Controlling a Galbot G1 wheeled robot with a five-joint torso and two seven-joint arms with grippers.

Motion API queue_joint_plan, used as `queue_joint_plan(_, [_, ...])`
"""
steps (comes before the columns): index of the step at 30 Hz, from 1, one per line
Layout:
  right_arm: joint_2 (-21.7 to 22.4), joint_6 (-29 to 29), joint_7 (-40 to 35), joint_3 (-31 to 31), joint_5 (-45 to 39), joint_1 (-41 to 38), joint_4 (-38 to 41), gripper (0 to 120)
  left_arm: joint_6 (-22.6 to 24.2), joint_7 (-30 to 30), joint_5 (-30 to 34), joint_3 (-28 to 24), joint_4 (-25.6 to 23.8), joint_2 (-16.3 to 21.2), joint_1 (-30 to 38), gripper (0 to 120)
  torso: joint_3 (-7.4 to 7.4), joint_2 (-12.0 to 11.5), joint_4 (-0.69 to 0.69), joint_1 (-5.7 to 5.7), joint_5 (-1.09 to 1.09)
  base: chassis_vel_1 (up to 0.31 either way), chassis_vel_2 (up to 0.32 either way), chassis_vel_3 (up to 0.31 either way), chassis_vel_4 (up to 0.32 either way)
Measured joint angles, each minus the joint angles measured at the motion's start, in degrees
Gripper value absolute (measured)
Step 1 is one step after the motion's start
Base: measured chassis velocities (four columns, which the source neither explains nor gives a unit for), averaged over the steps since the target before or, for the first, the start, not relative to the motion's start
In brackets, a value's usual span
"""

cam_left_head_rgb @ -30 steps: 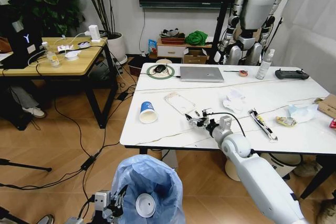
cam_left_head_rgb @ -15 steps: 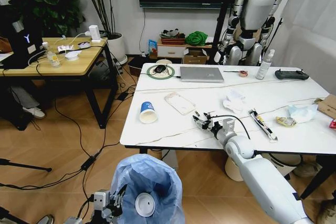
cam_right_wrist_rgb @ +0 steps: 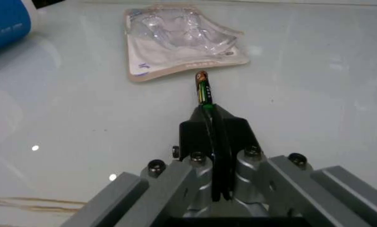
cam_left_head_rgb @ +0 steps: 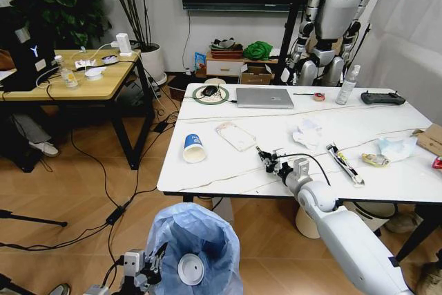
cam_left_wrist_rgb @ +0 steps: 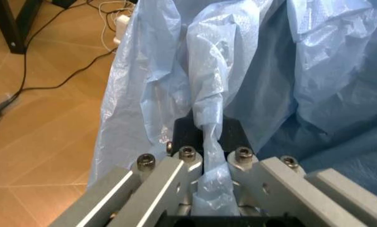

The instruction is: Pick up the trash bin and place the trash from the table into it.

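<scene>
While the left gripper (cam_left_wrist_rgb: 204, 163) pinches only the bin's (cam_left_head_rgb: 193, 240) thin bag below the table (cam_left_head_rgb: 228, 170) edge, that film could slip or tear. Up top, the right gripper (cam_right_wrist_rgb: 212, 111) clamps a small battery (cam_right_wrist_rgb: 201, 88), barely held, and has slid right, away from the cup (cam_left_head_rgb: 195, 148).

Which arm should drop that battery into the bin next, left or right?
Right. The right gripper is already shut on the battery, just above the table. The left gripper is busy, clamped on the bag of the trash bin below the table's near edge, so it likely has to keep holding.
</scene>
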State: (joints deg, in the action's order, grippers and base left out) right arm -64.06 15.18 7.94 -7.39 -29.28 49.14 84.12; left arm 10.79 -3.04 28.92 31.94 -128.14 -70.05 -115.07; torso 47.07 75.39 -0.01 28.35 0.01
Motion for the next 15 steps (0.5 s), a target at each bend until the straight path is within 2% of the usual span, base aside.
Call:
queue_joint_plan(3, [0.72,-0.13,0.41,0.03,-1.18,-0.18,1.26,0,0.02,0.02,0.02,-0.01,0.01,0.03,0.00,0,0.01,0.00,0.01,0.02,0.02,0.000,0.000,0.000,0.000])
queue_joint_plan(7, [3.79,-0.87,1.57,-0.09,-3.68,1.34,6.90,0,0.03,0.03,0.09,-0.09,0.11,0.06,0.15,0,0.01,0.00,0.02,0.02,0.00,0.000,0.000,0.000,0.000])
queue_joint_plan(11, [8.74,-3.50,4.38,-0.15,-7.64,5.96,17.35,0,0.06,0.04,0.23,-0.22,0.33,0.20,0.39,0,-0.01,0.00,0.00,0.02,0.00,0.000,0.000,0.000,0.000])
queue_joint_plan(12, [8.74,-3.50,4.38,-0.15,-7.64,5.96,17.35,0,0.06,0.04,0.23,-0.22,0.33,0.20,0.39,0,-0.01,0.00,0.00,0.02,0.00,0.000,0.000,0.000,0.000])
queue_joint_plan(15, [12.36,-6.01,7.16,1.13,-10.00,10.18,24.34,0,0.12,0.05,0.40,-0.27,0.33,0.34,0.47,0,-0.02,0.00,0.00,0.01,-0.01,0.000,0.000,0.000,0.000])
